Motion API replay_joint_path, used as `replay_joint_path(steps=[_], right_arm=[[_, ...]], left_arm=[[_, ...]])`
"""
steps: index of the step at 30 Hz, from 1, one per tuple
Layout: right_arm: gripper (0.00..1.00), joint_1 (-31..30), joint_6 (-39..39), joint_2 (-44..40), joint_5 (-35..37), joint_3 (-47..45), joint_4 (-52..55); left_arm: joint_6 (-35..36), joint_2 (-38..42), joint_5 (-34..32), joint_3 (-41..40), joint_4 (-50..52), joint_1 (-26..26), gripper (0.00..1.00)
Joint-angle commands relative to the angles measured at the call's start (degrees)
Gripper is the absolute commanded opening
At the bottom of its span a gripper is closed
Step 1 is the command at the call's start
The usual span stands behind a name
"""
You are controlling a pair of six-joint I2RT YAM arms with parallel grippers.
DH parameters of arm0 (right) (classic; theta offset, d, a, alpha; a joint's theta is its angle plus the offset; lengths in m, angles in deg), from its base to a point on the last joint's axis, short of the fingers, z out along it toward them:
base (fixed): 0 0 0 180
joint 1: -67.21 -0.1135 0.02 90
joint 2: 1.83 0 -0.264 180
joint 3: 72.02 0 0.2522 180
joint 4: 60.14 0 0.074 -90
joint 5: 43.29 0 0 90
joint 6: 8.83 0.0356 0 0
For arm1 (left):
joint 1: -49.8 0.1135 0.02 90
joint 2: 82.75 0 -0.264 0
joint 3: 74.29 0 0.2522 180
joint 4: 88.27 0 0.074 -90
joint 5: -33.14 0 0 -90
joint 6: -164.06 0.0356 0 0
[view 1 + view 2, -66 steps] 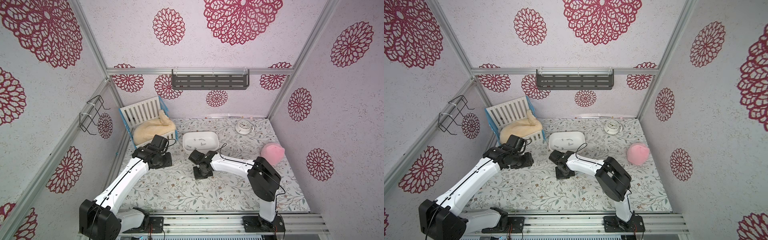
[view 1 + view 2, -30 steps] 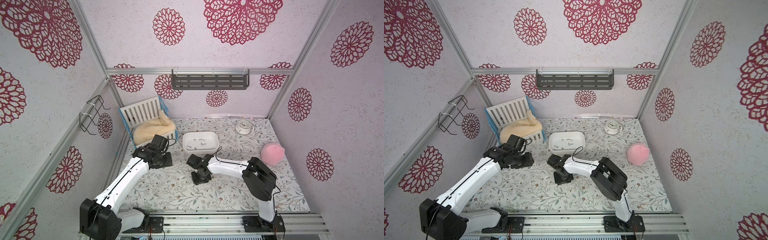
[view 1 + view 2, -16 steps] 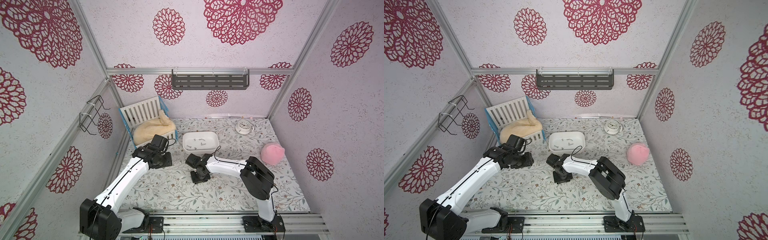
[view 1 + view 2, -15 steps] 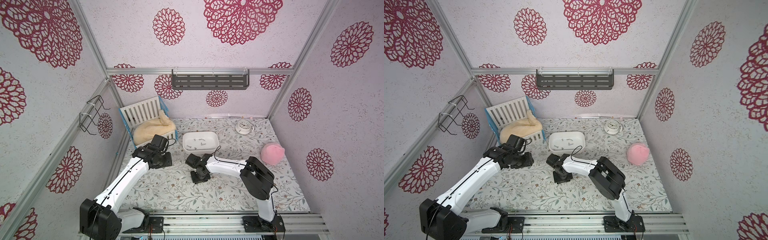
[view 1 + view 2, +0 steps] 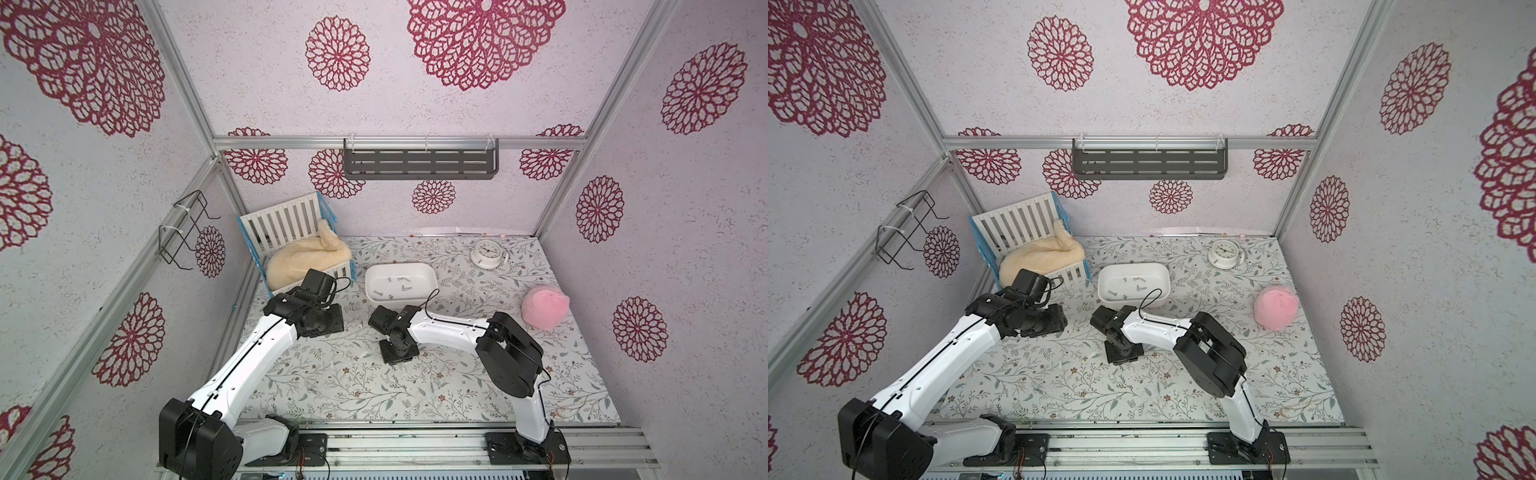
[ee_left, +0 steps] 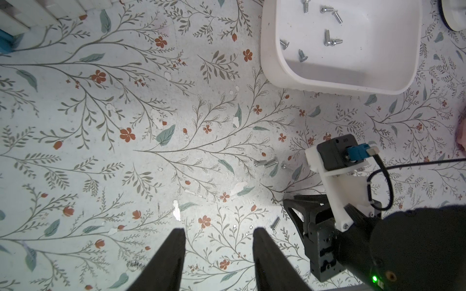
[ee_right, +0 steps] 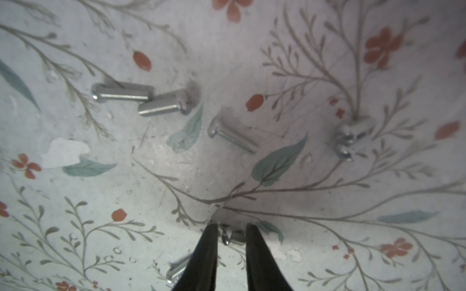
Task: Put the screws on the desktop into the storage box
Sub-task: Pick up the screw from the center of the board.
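Observation:
The white storage box [image 5: 368,286] stands mid-desktop in both top views [image 5: 1100,286], with several screws [image 6: 327,40] inside it. More screws [image 7: 164,104] lie loose on the floral desktop [image 7: 327,63] in front of the box. My right gripper [image 7: 230,226] points straight down at the desktop [image 5: 399,355], and its fingers are closed in on one screw [image 7: 230,235] that lies crosswise between them. Another screw [image 7: 176,270] lies just outside one finger. My left gripper [image 6: 218,230] hovers open and empty above the desktop, left of the box [image 5: 324,322].
A white crib [image 5: 286,224] with a cream cloth [image 5: 303,259] fills the back left corner. A small clock [image 5: 486,252] and a pink plush [image 5: 544,305] sit to the right. A grey shelf [image 5: 419,162] hangs on the back wall.
My right arm has barely moved and is still over the loose screws. Its fingers have narrowed round one screw. The left arm has not moved.

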Motion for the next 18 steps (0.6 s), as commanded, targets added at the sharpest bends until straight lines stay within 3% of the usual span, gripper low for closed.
replay_joint_path(steps=[1,18], right_arm=[[0.19,-0.2,-0.6,0.9,0.7,-0.5,-0.2],[0.06,-0.2,-0.9,-1.0,0.9,-0.1,0.7]], left_arm=[[0.6,1.0,0.1,-0.1,-0.8,0.7,0.49],[0.4,1.3,0.2,-0.4,-0.9,0.7,0.49]])
